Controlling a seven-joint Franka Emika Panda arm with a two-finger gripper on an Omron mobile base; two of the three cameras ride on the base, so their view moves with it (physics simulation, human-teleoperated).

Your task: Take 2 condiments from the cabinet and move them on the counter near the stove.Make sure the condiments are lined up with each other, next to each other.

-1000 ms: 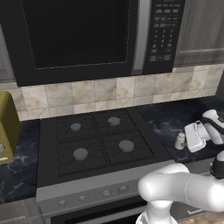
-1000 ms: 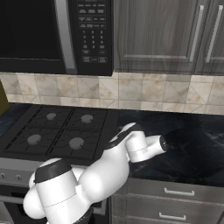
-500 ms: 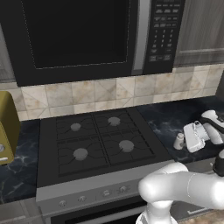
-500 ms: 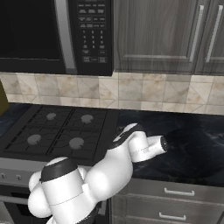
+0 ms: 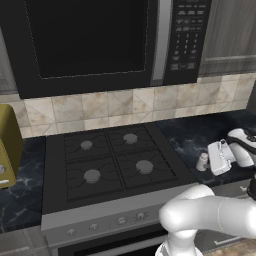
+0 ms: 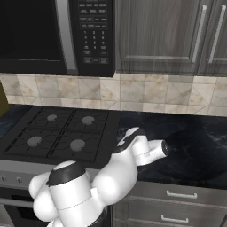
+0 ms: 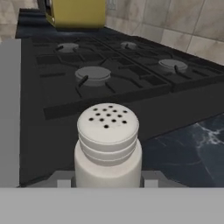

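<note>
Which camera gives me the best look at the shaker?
The hand view: the shaker sits close and centred, its holed cap plain. The left base view shows it small in the gripper beside the stove. The right base view gives nothing clear.

Shaker [image 5: 202, 161] in the gripper, just right of the stove [image 5: 112, 162].

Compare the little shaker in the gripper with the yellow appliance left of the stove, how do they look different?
The shaker is pale grey-white; the yellow appliance is mustard yellow. The shaker is small and round with a holed cap; the appliance is much bigger and boxy. The shaker is right of the stove, the appliance left. Only the appliance sits on the black counter.
</note>
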